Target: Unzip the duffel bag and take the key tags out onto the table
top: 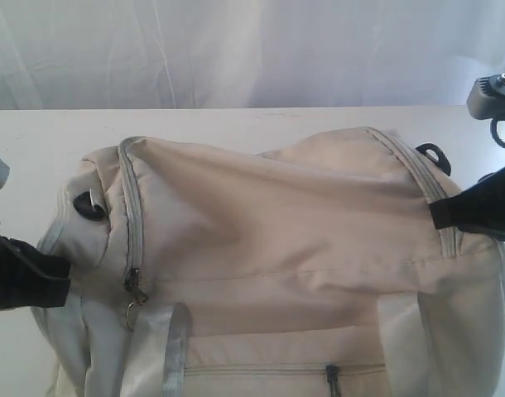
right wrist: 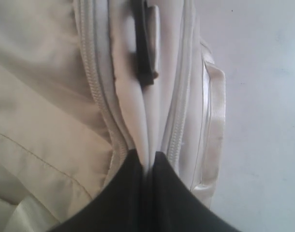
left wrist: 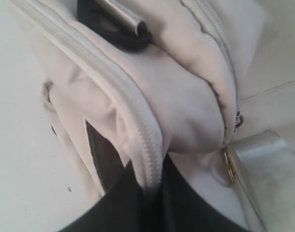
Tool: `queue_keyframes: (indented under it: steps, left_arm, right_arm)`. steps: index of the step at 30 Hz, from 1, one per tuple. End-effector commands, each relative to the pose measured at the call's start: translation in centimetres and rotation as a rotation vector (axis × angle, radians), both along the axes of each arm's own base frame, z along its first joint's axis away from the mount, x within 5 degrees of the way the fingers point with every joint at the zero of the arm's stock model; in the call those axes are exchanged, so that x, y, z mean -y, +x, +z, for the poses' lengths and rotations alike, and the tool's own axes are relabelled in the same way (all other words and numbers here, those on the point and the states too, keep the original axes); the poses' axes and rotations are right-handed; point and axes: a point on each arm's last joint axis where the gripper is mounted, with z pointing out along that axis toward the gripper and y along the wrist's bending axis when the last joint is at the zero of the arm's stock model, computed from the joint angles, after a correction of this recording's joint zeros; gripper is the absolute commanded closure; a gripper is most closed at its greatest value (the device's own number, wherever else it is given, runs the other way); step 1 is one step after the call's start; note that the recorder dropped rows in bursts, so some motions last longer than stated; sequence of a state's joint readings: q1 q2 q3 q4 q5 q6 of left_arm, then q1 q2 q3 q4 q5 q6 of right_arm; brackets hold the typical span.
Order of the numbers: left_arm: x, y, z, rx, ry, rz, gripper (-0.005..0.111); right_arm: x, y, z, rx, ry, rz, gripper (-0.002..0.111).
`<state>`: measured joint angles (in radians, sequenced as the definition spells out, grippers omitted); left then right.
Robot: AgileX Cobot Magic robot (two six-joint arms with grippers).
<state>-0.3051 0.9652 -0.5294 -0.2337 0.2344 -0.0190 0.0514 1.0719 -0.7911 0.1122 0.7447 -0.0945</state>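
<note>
Bag (top: pixel 277 215) is laid zipped across the near table (top: pixel 37 132). Its left end fold is pinched by the closed left gripper (left wrist: pixel 150 186); farther, its right end fold is clamped by the right gripper (right wrist: pixel 148 166).

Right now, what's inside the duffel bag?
Nothing inside shows. The duffel bag has its visible zipper closed, with the pull at the end. Any key tags in there are covered by fabric.
</note>
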Motion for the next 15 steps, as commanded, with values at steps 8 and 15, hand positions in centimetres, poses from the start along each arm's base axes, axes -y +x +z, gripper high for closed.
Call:
queue_keyframes:
  steps: [8,15]
  left_arm:
    - [-0.2,2.1,5.7,0.230,0.140,-0.065,0.107]
    - [-1.6,2.3,6.4,0.189,0.221,-0.032,0.107]
  right_arm:
    - [0.0,2.8,-2.3,-0.041,0.019,-0.031,0.108]
    - [0.0,3.8,-2.2,-0.045,0.019,-0.030,0.107]
